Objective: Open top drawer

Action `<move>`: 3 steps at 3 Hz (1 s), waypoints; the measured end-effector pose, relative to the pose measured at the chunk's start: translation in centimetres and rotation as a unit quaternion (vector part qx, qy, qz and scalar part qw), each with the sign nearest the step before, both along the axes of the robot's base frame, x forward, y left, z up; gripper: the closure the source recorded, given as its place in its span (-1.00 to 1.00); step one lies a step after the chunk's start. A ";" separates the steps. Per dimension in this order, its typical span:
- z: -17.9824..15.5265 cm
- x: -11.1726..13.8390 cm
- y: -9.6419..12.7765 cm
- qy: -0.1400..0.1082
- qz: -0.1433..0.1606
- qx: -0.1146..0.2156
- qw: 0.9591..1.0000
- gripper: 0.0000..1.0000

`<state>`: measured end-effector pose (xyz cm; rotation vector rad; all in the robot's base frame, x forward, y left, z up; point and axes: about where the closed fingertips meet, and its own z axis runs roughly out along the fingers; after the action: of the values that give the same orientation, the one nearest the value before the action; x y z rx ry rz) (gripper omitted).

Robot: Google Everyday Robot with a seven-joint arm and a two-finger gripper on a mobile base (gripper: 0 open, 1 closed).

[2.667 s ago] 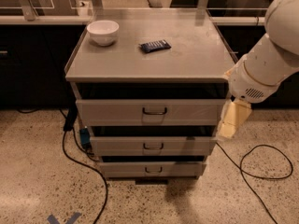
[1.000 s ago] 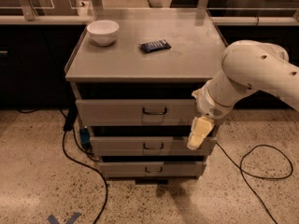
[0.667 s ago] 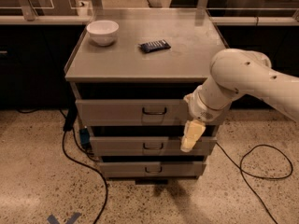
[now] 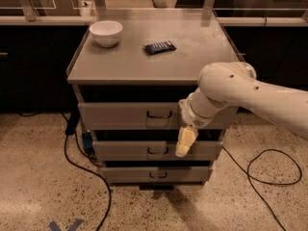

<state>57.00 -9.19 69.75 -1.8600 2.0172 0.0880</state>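
The arm (image 4: 250,93) reaches in from the right, its gripper (image 4: 184,145) hanging downward, open or closed I cannot tell, just right of the handle (image 4: 159,114) on the top drawer (image 4: 118,115), directly beneath the cabinet top (image 4: 144,69).

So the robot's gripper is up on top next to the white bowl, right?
No. The camera view shows the gripper down in front of the middle drawer, just below the top drawer. The white bowl does sit on top.

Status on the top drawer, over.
Gripper hangs low, right of top drawer handle, not on it. Drawer shut. Bowl, packet up top, not in the way.
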 end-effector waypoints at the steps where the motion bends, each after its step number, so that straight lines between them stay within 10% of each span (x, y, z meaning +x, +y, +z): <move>1: 0.0 0.0 0.0 0.000 0.000 0.000 1.000 -1.00; 3: 0.5 3.3 -0.1 -0.042 0.015 0.011 0.999 -1.00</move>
<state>60.26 -9.30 70.24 -1.8494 1.9245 0.0400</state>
